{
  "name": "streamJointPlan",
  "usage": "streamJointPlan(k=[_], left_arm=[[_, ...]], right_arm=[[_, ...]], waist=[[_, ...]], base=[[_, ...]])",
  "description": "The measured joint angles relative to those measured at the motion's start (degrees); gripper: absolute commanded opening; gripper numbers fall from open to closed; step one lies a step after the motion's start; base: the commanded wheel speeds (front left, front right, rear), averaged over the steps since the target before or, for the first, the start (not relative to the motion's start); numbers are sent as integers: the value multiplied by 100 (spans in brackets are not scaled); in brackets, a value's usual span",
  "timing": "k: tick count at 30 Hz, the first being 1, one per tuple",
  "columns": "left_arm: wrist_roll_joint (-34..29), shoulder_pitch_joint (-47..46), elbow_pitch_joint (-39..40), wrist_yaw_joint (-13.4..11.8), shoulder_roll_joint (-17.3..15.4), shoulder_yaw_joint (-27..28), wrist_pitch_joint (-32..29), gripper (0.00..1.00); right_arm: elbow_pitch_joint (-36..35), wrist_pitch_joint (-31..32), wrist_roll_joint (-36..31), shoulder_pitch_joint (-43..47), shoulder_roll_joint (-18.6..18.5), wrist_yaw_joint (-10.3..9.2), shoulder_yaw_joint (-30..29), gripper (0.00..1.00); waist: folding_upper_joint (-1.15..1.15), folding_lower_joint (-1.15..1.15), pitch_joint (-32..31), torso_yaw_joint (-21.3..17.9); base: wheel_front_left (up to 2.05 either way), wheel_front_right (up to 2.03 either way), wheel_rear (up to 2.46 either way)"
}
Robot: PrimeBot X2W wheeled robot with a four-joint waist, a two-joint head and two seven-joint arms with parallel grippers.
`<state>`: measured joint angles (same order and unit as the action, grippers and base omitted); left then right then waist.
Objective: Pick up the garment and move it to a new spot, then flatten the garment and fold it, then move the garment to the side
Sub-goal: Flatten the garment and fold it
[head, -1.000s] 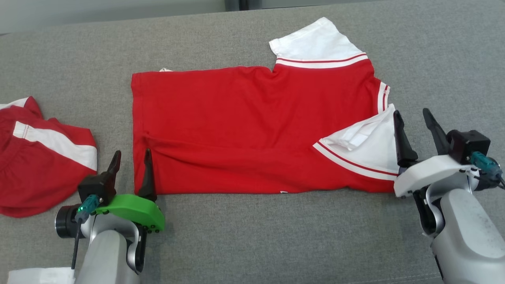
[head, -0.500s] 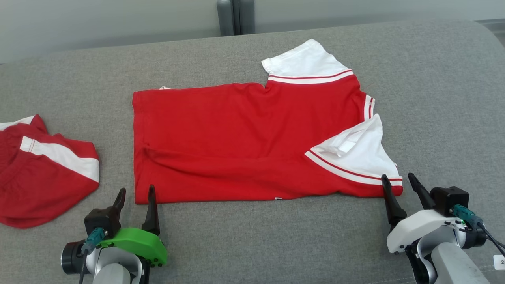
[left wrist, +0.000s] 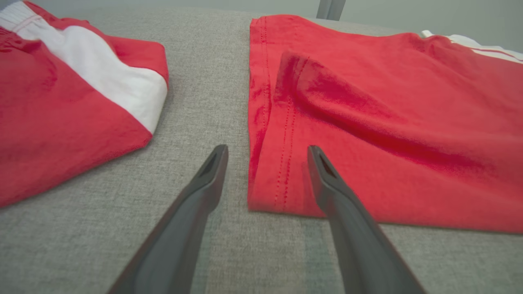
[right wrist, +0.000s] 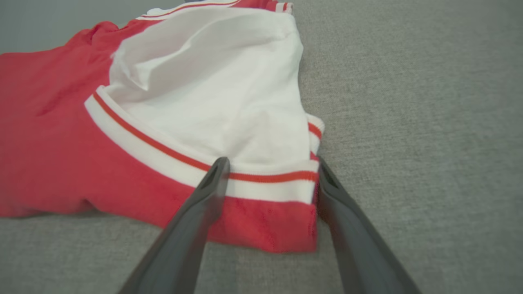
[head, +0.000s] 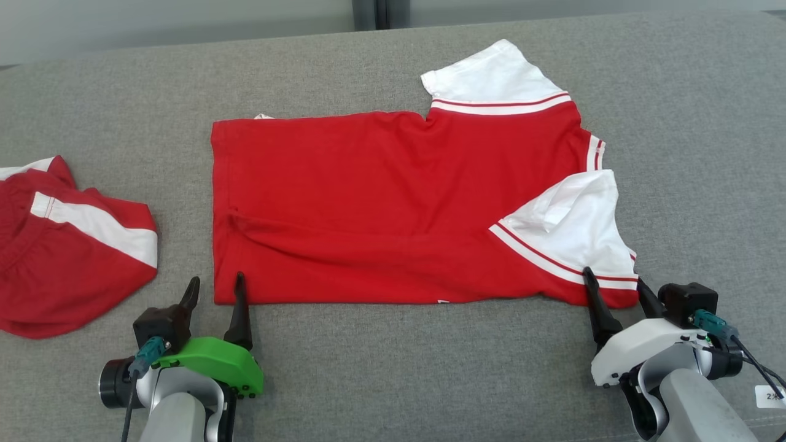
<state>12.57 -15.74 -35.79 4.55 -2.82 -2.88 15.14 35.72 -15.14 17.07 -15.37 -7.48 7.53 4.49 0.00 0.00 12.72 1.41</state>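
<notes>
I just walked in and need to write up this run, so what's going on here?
A two-armed robot is working on a red shirt with white sleeves, laid out on a grey fabric surface. Its left gripper stands open over the shirt's near left corner and its right gripper open around the near right corner, by the nearer white sleeve. Neither holds anything yet, so it looks poised to pinch both corners. Another red and white garment lies bunched off to the left.

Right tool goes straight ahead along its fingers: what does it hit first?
Open right tool straddles the near corner of the red cloth T-shirt; straight on it likely meets that corner's red-striped white sleeve first. Its height above the cloth is unclear.
</notes>
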Motion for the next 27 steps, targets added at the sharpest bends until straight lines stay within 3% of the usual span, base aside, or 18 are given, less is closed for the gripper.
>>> streamJointPlan(k=[4, 5, 12, 13, 15, 27], left_arm=[[34, -90, -16, -3, -1, 36, 0, 100], [41, -104, -32, -3, 0, 42, 0, 100], [185, -240, -457, 49, -1, 18, 5, 100], [196, -270, -487, 55, -1, 3, 5, 84], [254, -311, -558, 94, -7, -42, 10, 0], [494, -366, -914, 225, -2, -145, 13, 0]], right_arm=[[-12, -7, 45, -88, -29, 0, 71, 26], [-22, -7, 51, -105, -35, 0, 93, 0], [-153, -7, 108, -142, -93, 0, 197, 0], [-167, -7, 135, -143, -92, 0, 207, 0], [-191, -7, 158, -144, -94, 0, 223, 0], [-205, -5, 232, -136, -111, 0, 178, 0]], waist=[[0, 0, 107, 13], [0, 0, 128, 10], [0, 0, 202, -65], [0, 0, 208, -76], [0, 0, 218, -92], [0, 0, 60, -52]], base=[[0, 0, 0], [0, 0, 0], [0, 0, 0], [0, 0, 0], [0, 0, 0], [0, 0, 0]])
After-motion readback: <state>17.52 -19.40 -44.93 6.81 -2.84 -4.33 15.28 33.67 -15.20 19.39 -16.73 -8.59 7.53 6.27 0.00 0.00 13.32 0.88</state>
